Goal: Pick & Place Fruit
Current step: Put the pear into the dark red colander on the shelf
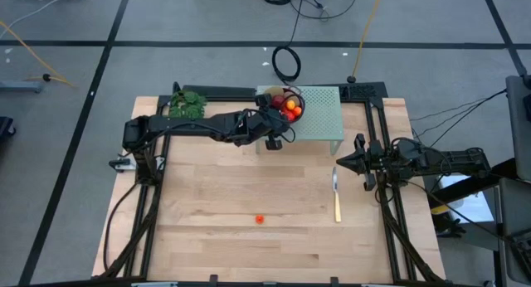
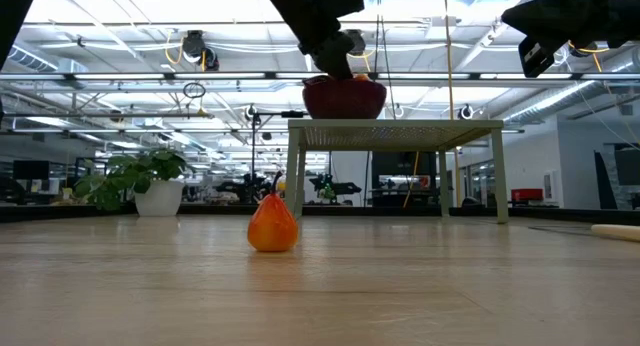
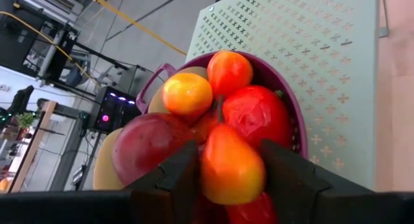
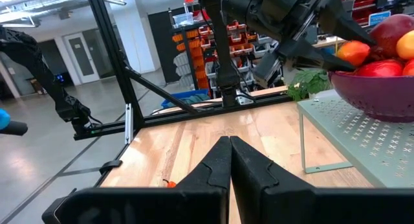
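Observation:
A purple bowl (image 3: 291, 114) heaped with red, orange and olive-brown fruit stands on a pale green perforated stand (image 1: 323, 121) at the table's far side. My left gripper (image 3: 229, 169) reaches over the bowl (image 1: 290, 104) from the left and is part open around a small orange pear-shaped fruit (image 3: 229, 166). Another small orange pear-shaped fruit (image 1: 259, 219) sits upright on the bare wood near the front middle (image 2: 272, 224). My right gripper (image 1: 338, 161) waits shut at the table's right side, touching nothing. My left gripper has the small orange fruit between its two fingers. The fingers slant down from the table's left side. The fruit sits over the heap in the bowl, narrow end up; whether it rests on the fruit below, I cannot tell.
A yellow-handled knife (image 1: 336, 196) lies on the wood at the right, near my right gripper. A green leafy bunch (image 1: 188, 104) sits at the far left corner. Open wood spreads across the table's middle and front.

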Controlling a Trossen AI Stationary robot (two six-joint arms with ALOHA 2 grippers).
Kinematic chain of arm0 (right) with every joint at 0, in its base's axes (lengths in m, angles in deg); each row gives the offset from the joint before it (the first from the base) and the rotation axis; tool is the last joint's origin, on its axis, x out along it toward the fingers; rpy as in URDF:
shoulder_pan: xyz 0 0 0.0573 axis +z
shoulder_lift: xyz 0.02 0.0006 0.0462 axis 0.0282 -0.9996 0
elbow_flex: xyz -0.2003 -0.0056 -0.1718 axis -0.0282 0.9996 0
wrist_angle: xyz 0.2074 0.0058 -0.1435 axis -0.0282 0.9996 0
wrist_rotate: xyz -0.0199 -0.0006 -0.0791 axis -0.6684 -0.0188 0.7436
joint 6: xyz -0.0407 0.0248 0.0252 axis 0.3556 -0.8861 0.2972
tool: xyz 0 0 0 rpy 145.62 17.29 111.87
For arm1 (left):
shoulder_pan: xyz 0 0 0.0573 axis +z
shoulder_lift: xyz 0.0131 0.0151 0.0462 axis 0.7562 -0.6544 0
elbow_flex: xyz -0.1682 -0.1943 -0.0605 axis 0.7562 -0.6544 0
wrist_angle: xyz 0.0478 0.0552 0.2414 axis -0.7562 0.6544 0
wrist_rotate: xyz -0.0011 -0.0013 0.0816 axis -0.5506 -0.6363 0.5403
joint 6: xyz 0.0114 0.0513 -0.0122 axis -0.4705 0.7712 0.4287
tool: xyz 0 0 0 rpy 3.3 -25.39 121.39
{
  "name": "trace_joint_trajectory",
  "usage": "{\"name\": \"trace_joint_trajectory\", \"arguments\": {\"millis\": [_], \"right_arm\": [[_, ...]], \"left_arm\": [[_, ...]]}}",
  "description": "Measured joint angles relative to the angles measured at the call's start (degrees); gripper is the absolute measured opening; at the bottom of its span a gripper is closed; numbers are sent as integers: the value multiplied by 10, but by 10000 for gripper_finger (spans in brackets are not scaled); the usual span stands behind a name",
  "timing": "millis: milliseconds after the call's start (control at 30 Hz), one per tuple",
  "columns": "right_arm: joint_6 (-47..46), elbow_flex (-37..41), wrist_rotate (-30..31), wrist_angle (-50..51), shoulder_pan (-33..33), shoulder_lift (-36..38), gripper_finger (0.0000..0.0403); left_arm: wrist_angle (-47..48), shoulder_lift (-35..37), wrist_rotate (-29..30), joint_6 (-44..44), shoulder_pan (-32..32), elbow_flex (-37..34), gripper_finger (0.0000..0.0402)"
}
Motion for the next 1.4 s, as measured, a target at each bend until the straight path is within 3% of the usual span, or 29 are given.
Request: {"name": "trace_joint_trajectory", "arguments": {"millis": [300,633,833,1033,1267,1400], "right_arm": [[0,0,0,0,0,0,0],[0,0,0,0,0,0,0],[0,0,0,0,0,0,0],[0,0,0,4,0,0,0],[0,0,0,4,0,0,0],[0,0,0,4,0,0,0]], "left_arm": [[-13,0,28,17,-2,0,203],[-36,2,34,49,-11,0,197],[-50,29,86,65,-40,0,195],[-13,98,71,-53,-90,0,184],[92,159,-36,-230,-148,1,150],[149,167,-92,-281,-173,1,131]]}}
